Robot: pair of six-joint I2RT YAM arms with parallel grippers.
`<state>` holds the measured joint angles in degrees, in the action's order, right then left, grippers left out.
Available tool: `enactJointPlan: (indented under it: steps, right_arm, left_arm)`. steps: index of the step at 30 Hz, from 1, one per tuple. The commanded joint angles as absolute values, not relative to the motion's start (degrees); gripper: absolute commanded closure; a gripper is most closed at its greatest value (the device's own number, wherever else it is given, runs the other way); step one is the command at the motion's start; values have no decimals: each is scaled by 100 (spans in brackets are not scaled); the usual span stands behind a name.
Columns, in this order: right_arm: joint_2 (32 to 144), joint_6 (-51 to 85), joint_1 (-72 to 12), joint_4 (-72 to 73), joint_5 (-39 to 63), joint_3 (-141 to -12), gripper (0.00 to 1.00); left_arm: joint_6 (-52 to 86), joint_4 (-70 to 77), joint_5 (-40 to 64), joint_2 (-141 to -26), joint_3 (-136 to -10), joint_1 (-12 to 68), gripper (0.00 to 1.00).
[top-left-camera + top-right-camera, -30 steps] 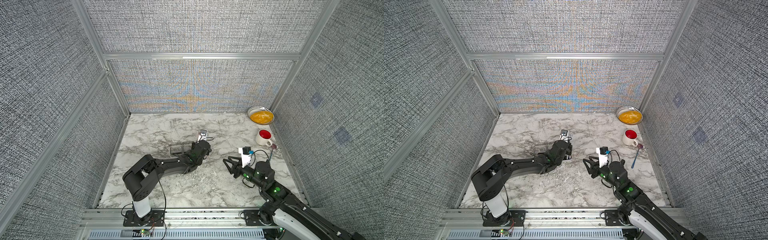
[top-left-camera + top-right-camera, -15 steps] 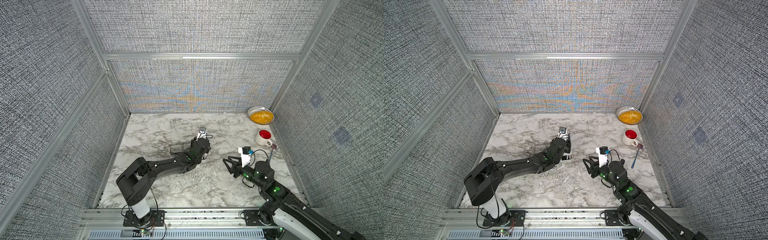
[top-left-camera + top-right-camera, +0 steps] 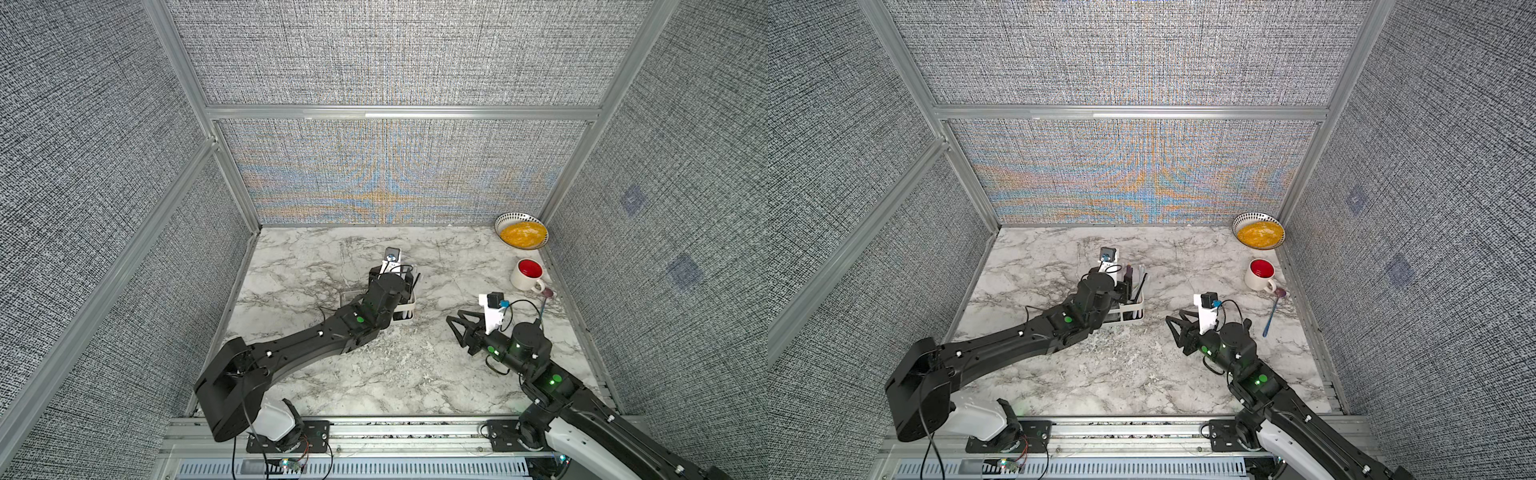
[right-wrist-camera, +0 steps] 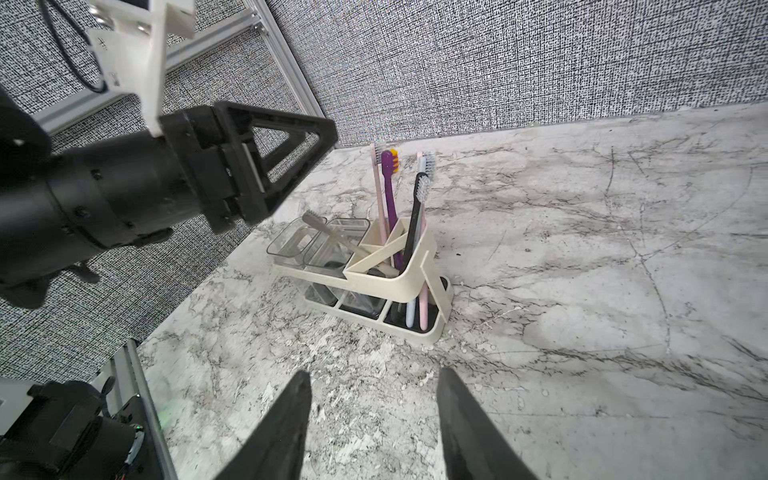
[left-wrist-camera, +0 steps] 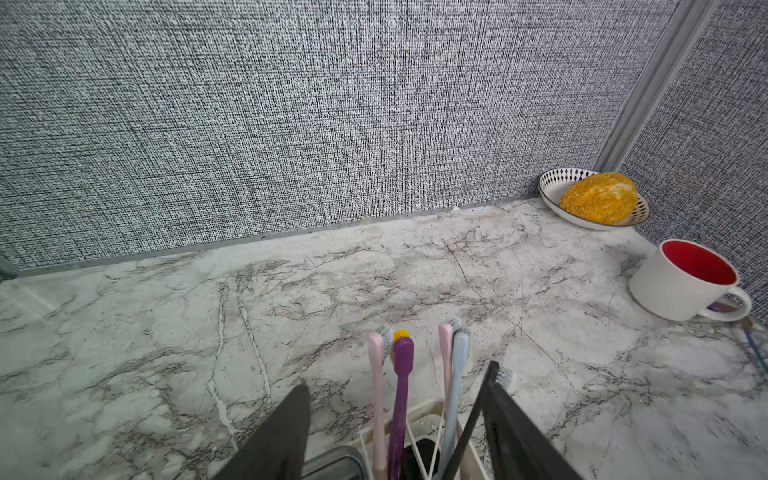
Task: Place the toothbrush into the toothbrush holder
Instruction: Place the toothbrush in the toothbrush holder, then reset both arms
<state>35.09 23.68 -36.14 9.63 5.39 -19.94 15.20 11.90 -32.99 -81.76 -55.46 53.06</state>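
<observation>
Left hand (image 5: 397,376) wider; five upright toothbrushes (image 5: 445,353)

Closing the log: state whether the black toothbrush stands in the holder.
Yes, the black toothbrush stands bristles-up inside the toothbrush holder.

Black toothbrush (image 4: 413,224), leaning upright, in white 3-compartment toothbrush holder (image 4: 386,286)
</observation>
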Motion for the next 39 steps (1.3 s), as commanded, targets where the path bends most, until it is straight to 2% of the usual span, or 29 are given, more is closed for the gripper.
enactJointPlan:
  steps: [1,7,10,14,19,21,22,23,24,28,33,37,39]
  right_arm:
    - [3539,2307,-3610,1116,365,-2035,46]
    - [3798,2168,-3590,1004,122,-2243,43]
    - [3898,1986,-3498,824,-230,-2399,40]
    - [4217,1791,-2925,691,-656,-2583,19]
    - [4945,1654,-1659,890,-602,-2723,8]
    - [5221,1633,-1174,1149,-596,-2685,7]
    - [5348,1665,-900,1326,-598,-2638,7]
    - [5461,1686,-623,1537,-582,-2572,7]
    - [5541,1715,-403,1737,-553,-2499,7]
    - [5978,1605,260,2971,-510,-2061,7]
    - [6952,931,308,4247,-896,-1785,7]
    - [7822,776,308,5345,-966,-1653,6]
    - [7951,672,307,5093,-871,-1884,6]
  left_arm:
    - [1522,857,-3439,-7848,-5488,5300,32]
    - [1726,164,-3996,-7152,-5390,5257,22]
    - [1779,-310,-4347,-6922,-5354,5138,20]
    - [1869,-634,-4439,-6712,-5092,4697,17]
    - [1972,-379,-5015,-6538,-4484,3811,16]
    - [1638,336,-5262,-6422,-4056,3492,14]
    - [1264,929,-5033,-6378,-3792,3270,12]
    - [726,1502,-4807,-6386,-3559,3078,2]
    - [500,1788,-4974,-6438,-3432,2962,2]
    - [421,1114,-5142,-6923,-3748,2295,2]
    - [291,2789,-3828,-7745,-3263,1484,1]
    - [-266,2628,-3492,-7996,-3522,1373,1]
    - [-504,3014,-3241,-7858,-3267,1362,1]
